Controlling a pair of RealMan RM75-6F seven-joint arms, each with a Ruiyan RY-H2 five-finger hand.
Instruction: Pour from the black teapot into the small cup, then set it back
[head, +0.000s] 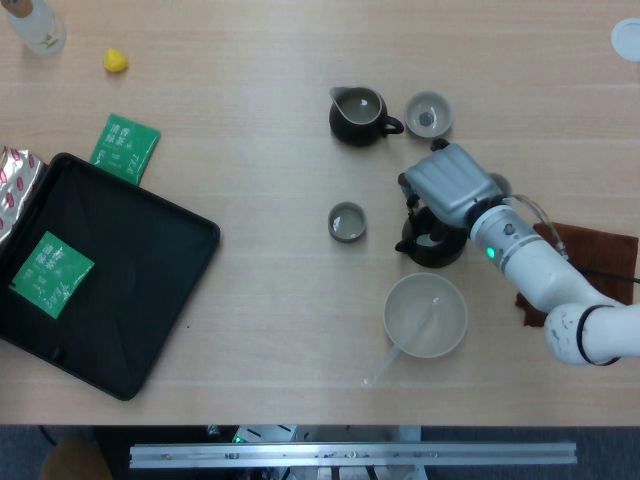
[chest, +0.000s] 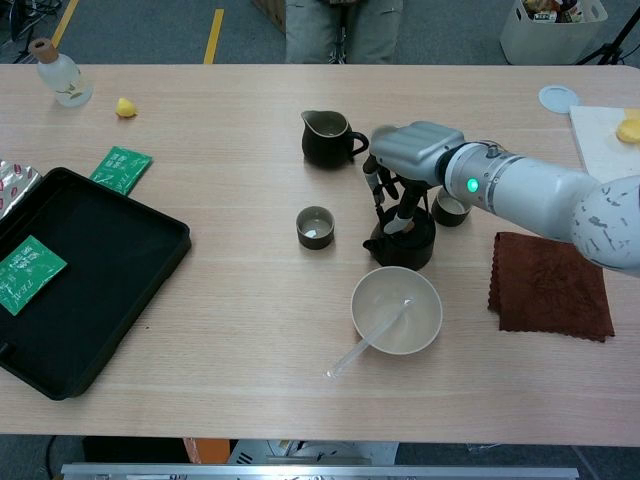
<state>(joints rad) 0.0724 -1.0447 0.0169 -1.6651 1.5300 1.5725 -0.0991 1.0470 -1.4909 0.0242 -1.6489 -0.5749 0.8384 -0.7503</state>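
Pale wooden tabletop (chest: 230, 330) carries a black tray (chest: 90, 290), while the right hand (chest: 415, 155) clasps the black teapot (chest: 402, 243).

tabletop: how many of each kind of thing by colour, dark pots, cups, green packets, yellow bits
Dark pots: 2 – black teapot, pitcher
Small cups: 3
Green packets: 2
Yellow bits: 2
Total: 9

Pale matt wood table (chest: 230, 290), glossy black teapot (chest: 404, 245), rough brown cloth (chest: 551, 285), smooth grey plastic right hand (chest: 418, 150)
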